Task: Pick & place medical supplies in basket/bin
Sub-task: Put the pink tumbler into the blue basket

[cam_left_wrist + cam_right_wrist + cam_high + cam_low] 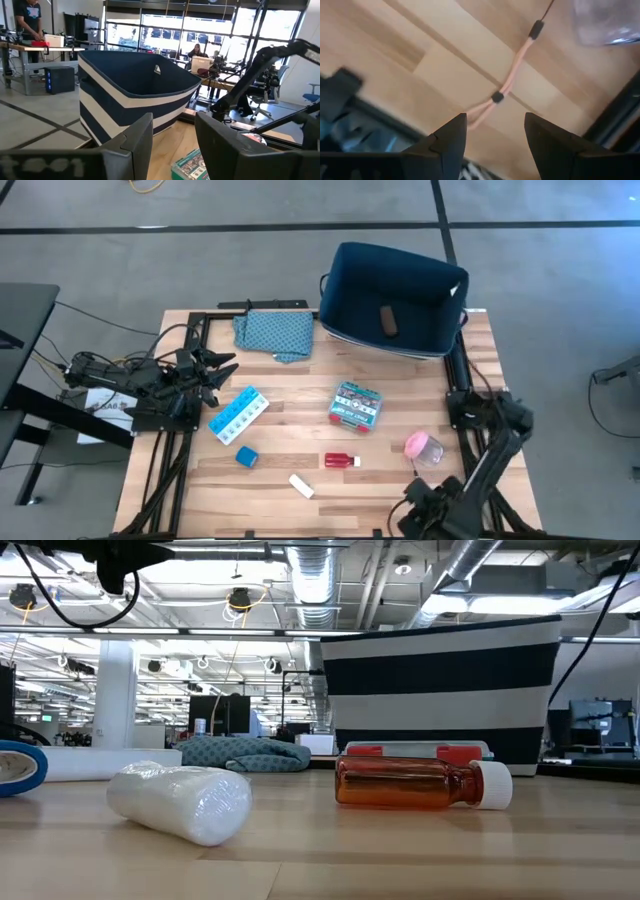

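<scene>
Both hands sitting apart, empty: left hand facing bin, organizer just beside; right hand moving over worktop edge.

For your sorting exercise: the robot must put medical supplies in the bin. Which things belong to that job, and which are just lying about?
Job:
bin
brown oblong
pill organizer
flat box
red bottle
pink-lidded jar
blue cube
white tube

Lying about:
teal cloth

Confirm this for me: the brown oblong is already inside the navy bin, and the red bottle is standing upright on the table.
Not quite. The brown oblong is inside the navy bin, but the red bottle lies on its side on the table, as the low view shows.
</scene>
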Available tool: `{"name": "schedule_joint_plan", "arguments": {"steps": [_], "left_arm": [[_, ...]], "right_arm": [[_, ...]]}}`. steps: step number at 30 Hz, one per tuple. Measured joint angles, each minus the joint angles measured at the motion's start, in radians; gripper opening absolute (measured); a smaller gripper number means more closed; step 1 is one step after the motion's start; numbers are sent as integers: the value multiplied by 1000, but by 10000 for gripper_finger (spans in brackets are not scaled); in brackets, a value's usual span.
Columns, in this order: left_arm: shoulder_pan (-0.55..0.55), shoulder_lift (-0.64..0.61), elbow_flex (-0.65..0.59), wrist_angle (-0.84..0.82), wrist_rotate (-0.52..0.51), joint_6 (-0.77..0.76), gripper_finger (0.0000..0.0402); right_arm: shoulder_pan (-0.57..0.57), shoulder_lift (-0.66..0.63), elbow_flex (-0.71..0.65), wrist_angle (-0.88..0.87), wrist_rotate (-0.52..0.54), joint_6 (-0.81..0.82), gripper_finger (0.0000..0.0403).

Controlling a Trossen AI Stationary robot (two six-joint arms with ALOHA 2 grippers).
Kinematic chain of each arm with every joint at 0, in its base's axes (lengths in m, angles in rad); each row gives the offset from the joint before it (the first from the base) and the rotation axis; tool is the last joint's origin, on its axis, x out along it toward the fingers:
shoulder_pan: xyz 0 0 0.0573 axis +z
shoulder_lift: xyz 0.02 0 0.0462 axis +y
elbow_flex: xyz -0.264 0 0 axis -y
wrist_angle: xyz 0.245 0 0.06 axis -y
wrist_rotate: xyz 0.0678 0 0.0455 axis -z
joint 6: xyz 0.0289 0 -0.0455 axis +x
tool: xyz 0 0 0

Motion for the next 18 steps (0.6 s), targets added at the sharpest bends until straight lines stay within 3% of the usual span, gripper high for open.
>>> {"name": "schedule_joint_plan", "arguments": {"steps": [7,14,18], "left_arm": [[0,0,0,7,0,0,138],[0,0,0,38,-1,6,138],[0,0,0,37,-1,8,138]], "right_arm": [[9,113,0,26,5,151,191],[56,117,-27,-6,32,356,185],[65,116,-119,4,56,409,181]]}}
